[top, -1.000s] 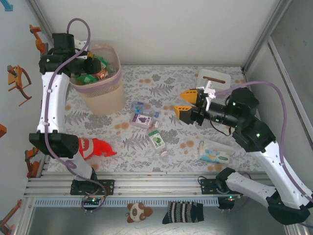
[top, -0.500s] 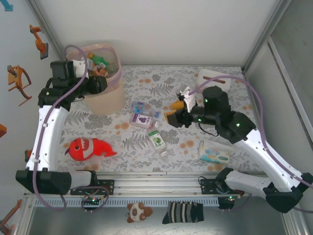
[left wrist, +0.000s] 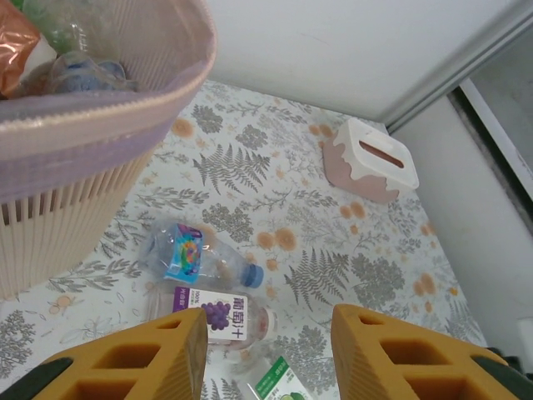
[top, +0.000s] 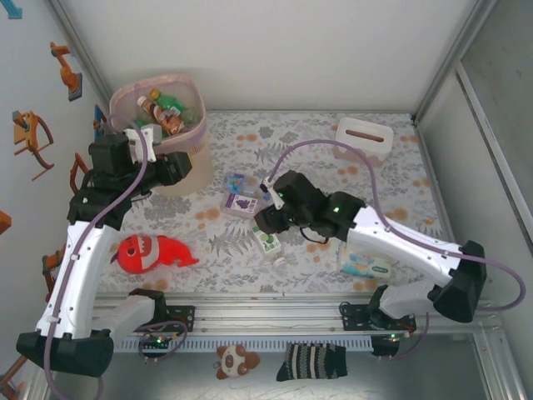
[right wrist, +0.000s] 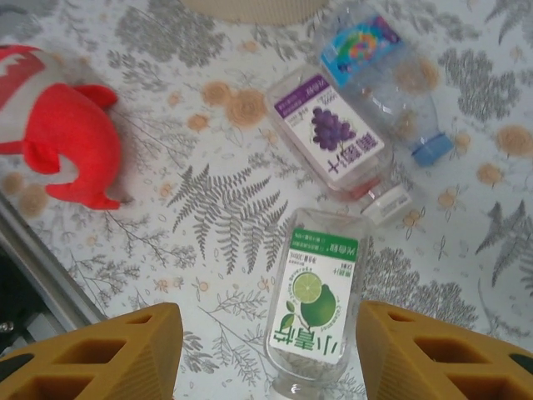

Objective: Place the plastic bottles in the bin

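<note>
While the right gripper (right wrist: 265, 342) hangs low over the table (top: 316, 158), its yellow fingers (right wrist: 125, 350) stand spread and hold nothing. In the right wrist view a lime bottle (right wrist: 316, 308) lies on its side between the two fingers, at the lower middle of the frame, and neither finger touches it. Just above it a grape bottle (right wrist: 333, 142) lies slanted, its white cap close to the lime bottle's upper end. Right beside that, toward the upper right, lies a clear bottle (right wrist: 383, 75) with a bright blue label and a blue cap. A red fish (right wrist: 58, 133) lies at the left edge of the frame, well apart from all three.

The left gripper (left wrist: 268, 350) is also spread and empty, its two yellow fingers at the bottom of the left wrist view, with the clear and grape bottles on the table beyond them. In the top view it sits at the left, close against the near wall of the bin (left wrist: 75, 192); whether it touches cannot be told. The bin stands upright at the upper left of the table, with several bottles (top: 162, 112) already inside. A tissue box (top: 362, 140) sits at the upper right, and a wipes pack (top: 366, 262) lies at the lower right beside the right arm
</note>
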